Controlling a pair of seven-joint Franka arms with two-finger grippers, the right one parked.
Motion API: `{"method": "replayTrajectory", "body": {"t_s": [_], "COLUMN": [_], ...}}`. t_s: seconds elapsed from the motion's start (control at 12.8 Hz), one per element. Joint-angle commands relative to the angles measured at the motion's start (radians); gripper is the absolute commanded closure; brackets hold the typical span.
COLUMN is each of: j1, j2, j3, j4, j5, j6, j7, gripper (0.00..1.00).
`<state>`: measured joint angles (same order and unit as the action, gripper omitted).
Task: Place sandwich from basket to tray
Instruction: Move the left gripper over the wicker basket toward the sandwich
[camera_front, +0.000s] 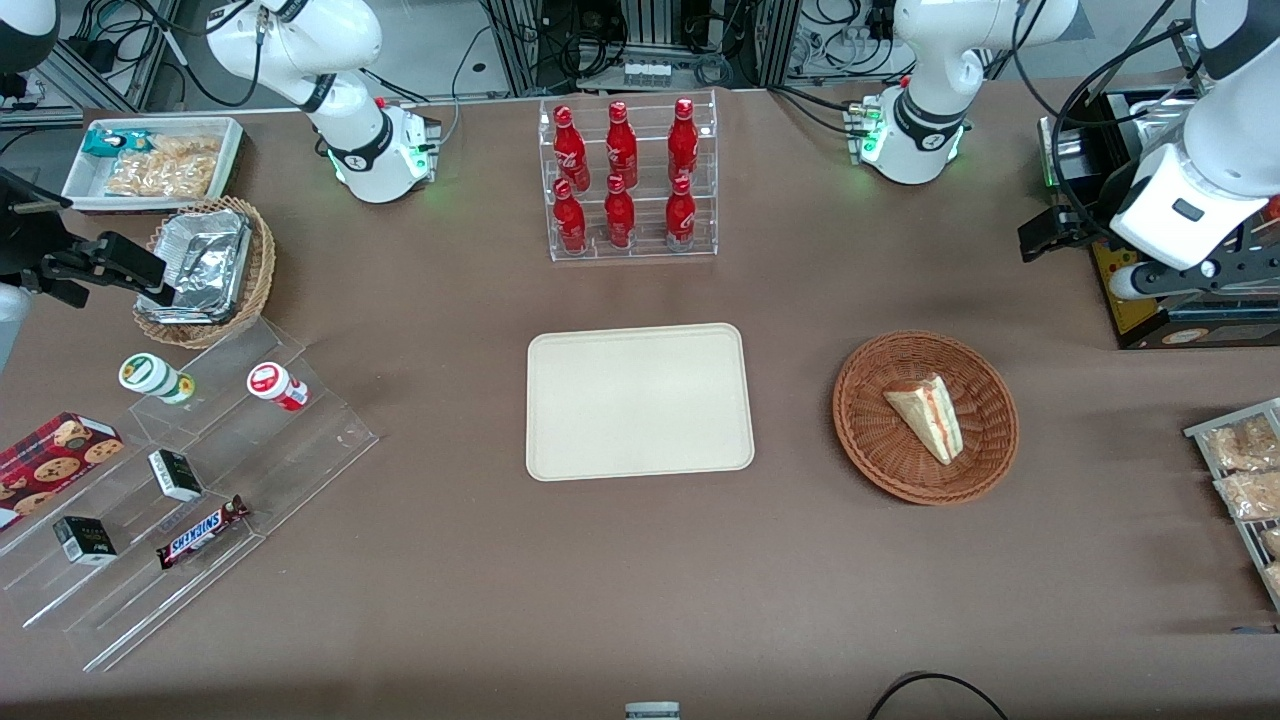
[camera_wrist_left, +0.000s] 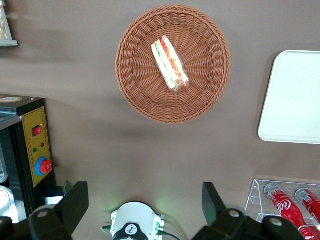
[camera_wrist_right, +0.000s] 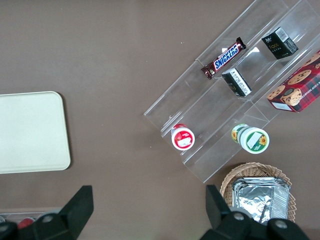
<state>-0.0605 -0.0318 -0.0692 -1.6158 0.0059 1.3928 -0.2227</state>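
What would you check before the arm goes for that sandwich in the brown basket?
1. Sandwich lies in the basket, nothing on top of it: ok.
2. Gripper is open, fingers spread wide: ok.
3. Gripper is over the sandwich: not ok; it hangs high, toward the working arm's end of the table, farther from the front camera than the basket.
4. Tray surface is bare, ready to receive: ok.
5. Table stretch between basket and tray holds no obstacle: ok.
6. Whether the sandwich is wrapped or loose, and so how it will grip: cannot tell.
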Motion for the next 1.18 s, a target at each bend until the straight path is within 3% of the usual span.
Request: {"method": "replayTrajectory", "body": {"t_s": [0.0,0.31,1.1], "j1": [-0.01,-0.009,-0.009], "j2": [0.016,0.081,0.07], "j3": [0.002,0.002,0.003], "j4": [0.014,-0.03,-0.505], "j5": [-0.011,-0.012,-0.006], "j6": [0.014,0.032,0.648], "j7": [0.02,0.039,-0.006], "gripper": [0.0,0.0,0.0]}}
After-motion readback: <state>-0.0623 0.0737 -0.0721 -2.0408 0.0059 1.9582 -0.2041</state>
